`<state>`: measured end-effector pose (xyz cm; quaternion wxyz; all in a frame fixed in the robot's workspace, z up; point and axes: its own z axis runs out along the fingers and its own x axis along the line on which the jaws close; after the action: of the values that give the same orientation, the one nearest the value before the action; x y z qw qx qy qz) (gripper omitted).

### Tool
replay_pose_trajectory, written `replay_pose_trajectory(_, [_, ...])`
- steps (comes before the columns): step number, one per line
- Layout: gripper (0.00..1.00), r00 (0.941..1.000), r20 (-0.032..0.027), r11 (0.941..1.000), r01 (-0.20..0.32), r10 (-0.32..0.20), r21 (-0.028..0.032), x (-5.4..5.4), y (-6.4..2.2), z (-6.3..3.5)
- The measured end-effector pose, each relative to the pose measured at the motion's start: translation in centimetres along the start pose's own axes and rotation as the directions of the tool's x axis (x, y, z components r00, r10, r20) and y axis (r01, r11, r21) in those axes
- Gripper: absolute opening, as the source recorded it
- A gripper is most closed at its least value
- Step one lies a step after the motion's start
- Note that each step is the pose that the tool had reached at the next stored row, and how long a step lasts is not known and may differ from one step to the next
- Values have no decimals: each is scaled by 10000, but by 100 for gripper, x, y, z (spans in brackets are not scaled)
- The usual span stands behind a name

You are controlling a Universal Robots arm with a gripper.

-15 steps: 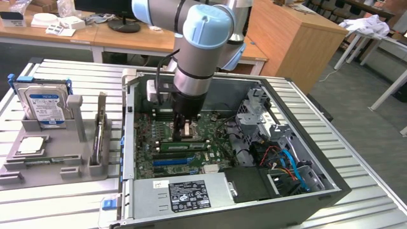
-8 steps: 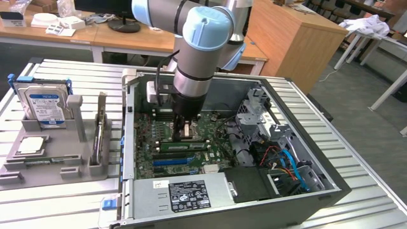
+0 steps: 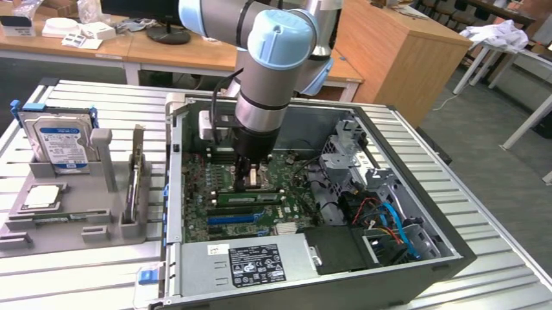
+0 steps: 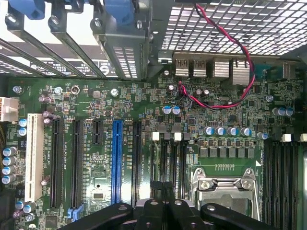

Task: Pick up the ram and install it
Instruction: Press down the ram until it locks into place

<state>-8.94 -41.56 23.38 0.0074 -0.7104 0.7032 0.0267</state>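
A ribbed metal bench [image 3: 483, 213] stands in an office-like room, with wooden desks [image 3: 172, 55] behind it and a grey floor off to the exterior view's right. On the bench lies an open computer case [image 3: 431, 258], its green motherboard [image 3: 293, 194] facing up, a silver-grey power supply [image 3: 250, 263] at the near edge and blue and orange cables [image 3: 392, 226] bundled toward the exterior view's right side of the case.

Beside the case, toward the bench's edge at the exterior view's left, sits a grey parts holder [image 3: 103, 223]. It carries a silver hard drive [image 3: 59, 143] with a blue label standing upright and a small square silver chip [image 3: 43, 196] lying flat; the ram, a long thin stick, stands on edge in a memory slot on the motherboard, under the gripper. Nothing touches the ram.

The robot arm [image 3: 276, 58], grey with pale blue joint caps, reaches down into the middle of the case. Its black end effector [image 3: 252, 173] hangs low over the motherboard, close to the processor socket [image 3: 258, 187]. In the wrist view the fingers [image 4: 154, 201] are pressed together with nothing between them, just above the black memory slots [image 4: 165, 163] beside the metal socket frame [image 4: 225, 184]. A blue expansion slot [image 4: 116, 153] and a white one [image 4: 32, 158] run alongside, and a red and black twisted wire [image 4: 225, 103] loops across the board near the rear ports.
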Motion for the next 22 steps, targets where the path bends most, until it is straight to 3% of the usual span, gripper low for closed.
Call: replay_pose_trajectory(22, [11,10000,1,10000,0,0,1,17,-1,34])
